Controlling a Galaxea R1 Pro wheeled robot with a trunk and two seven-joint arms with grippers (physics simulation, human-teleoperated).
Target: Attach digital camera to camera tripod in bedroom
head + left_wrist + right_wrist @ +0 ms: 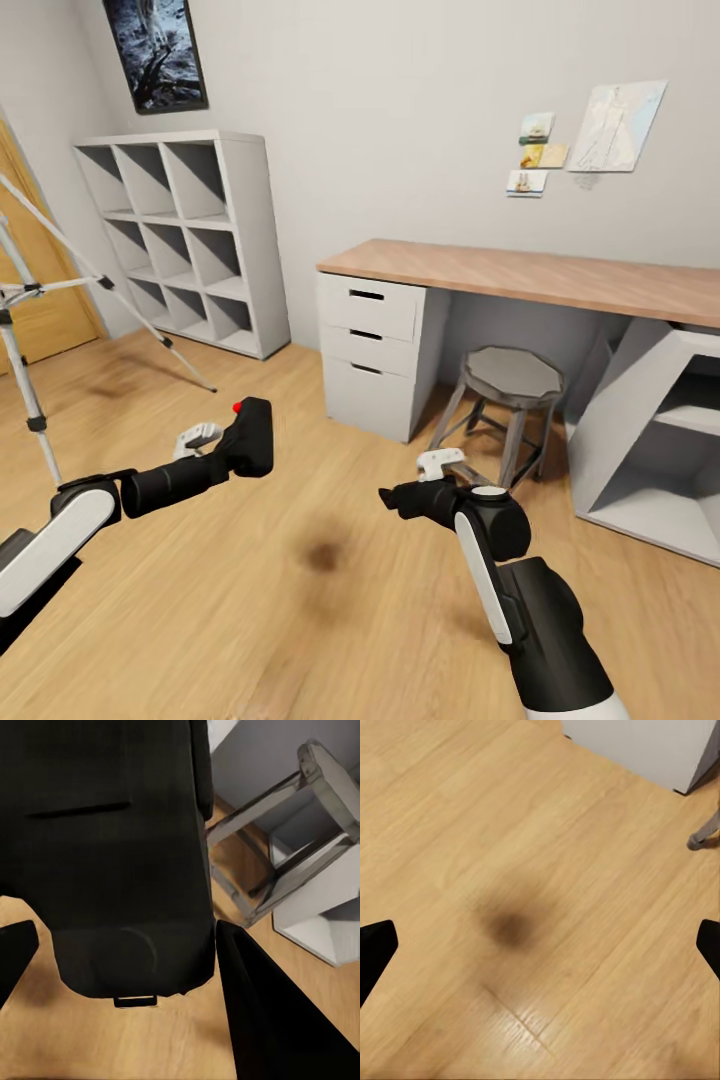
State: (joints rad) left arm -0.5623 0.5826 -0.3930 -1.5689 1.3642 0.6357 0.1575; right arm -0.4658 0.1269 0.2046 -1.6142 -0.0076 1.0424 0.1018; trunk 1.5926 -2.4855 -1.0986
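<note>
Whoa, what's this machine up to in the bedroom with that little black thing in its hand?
The robot is carrying a small black camera with a red button, clamped in its left pincer and held up over the wooden floor. Its right pincer is open and holds nothing. The tripod it is meant to mount the camera on stands off to the left, near the white cube shelf. A desk and a grey stool stand ahead. The camera is not yet on the tripod.

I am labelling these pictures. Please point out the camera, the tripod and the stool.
camera (pixel 250 438), head view, black body below the red button.
tripod (pixel 36 423), head view, black joint on the near leg.
stool (pixel 513 375), head view, grey seat top.
</note>
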